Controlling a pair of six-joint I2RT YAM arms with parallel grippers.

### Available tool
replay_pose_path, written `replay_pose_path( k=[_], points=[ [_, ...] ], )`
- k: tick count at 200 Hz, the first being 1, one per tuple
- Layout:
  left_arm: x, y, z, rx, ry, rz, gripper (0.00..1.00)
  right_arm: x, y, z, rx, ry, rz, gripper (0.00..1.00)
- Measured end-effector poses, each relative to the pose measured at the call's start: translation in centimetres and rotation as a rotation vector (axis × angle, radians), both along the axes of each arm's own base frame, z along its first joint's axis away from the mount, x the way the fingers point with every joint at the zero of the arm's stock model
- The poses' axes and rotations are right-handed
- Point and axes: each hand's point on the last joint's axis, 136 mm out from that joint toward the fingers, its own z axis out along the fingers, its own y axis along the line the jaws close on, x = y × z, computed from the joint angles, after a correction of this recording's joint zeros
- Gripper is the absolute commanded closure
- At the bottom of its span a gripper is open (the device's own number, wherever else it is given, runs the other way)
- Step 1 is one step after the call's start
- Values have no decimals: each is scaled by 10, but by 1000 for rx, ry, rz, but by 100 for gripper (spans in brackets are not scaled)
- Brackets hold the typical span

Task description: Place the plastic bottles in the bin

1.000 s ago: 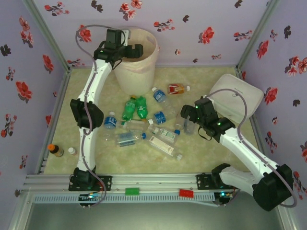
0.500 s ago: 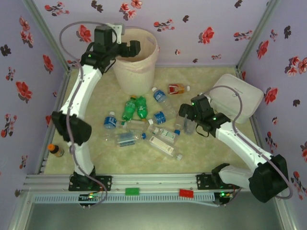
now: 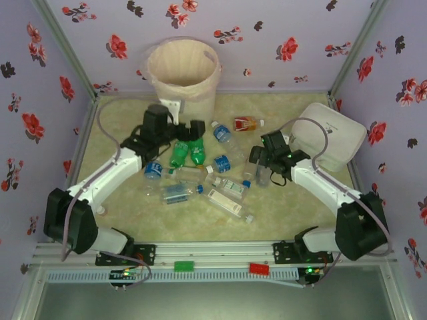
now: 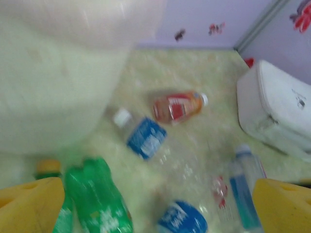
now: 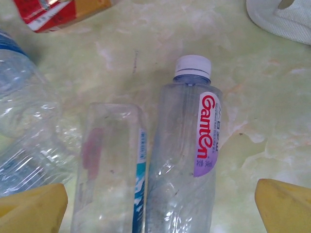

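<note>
The cream bin (image 3: 183, 73) stands at the back, blurred at the upper left in the left wrist view (image 4: 58, 73). Plastic bottles lie scattered mid-floor: two green (image 3: 188, 151), an orange-red one (image 3: 245, 123), several clear with blue labels (image 3: 222, 133). My left gripper (image 3: 190, 130) hangs open and empty just in front of the bin, over a green bottle (image 4: 99, 204) and a blue-labelled one (image 4: 146, 138). My right gripper (image 3: 263, 167) is open, low over two clear bottles lying side by side, a purple-labelled one (image 5: 187, 160) and a teal-striped one (image 5: 109, 170), both between its yellow fingertips (image 5: 284, 204).
A flat white box (image 3: 330, 137) lies at the right wall, close behind my right arm. A small orange-capped bottle (image 3: 77, 209) stands by the left rail. Flowered walls close in three sides. Open floor lies at the near middle.
My left arm has swung away from over the bin's rim to above the green bottles. My right gripper has edged a little lower above the clear bottles. Both stay open.
</note>
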Motion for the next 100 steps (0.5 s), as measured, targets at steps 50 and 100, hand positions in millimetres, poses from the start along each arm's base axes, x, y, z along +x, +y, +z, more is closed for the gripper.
replay_pose_path(
  k=[50,100],
  points=[
    [-59,-16,-87,-4,164,10,0,21,1,-26,6,91,-20,8],
    [-58,-19,-86,-33,113,83,0,24,-4,-41,0,126,-52,24]
  ],
)
